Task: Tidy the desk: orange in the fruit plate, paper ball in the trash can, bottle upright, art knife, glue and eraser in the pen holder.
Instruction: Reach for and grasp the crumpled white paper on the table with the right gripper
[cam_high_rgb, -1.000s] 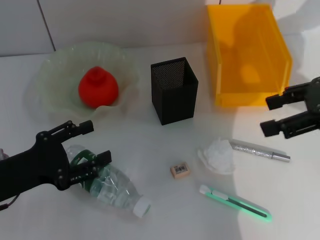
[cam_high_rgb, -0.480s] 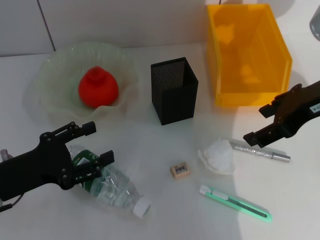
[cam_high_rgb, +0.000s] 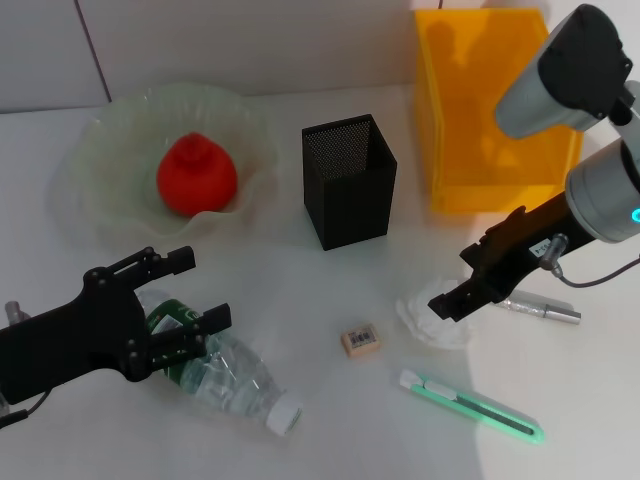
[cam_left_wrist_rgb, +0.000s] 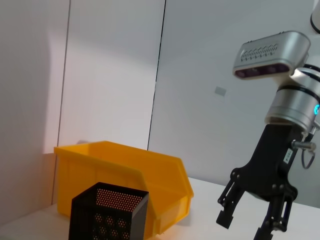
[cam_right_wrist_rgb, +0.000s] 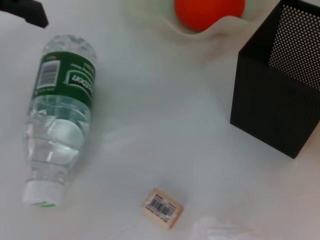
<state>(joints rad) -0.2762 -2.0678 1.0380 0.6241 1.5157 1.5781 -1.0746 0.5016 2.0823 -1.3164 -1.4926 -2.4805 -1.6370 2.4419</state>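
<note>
The orange (cam_high_rgb: 196, 176) sits in the fruit plate (cam_high_rgb: 100, 140), left of the pen holder (cam_high_rgb: 348, 180), with the trash can (cam_high_rgb: 497, 105) on the right.

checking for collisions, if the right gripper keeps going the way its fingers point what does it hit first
Most likely the paper ball: the right gripper, fingers open, angles down over it. Past that lies the eraser. How high above the ball it is cannot be judged from the head view.

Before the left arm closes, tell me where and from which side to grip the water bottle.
Grip the water bottle across its labelled body, near the green label, coming down from above. It lies on its side on the desk, white cap pointing toward the robot and to its right. The left gripper already hangs open over the label end, so a fairly straight descent should straddle it.
</note>
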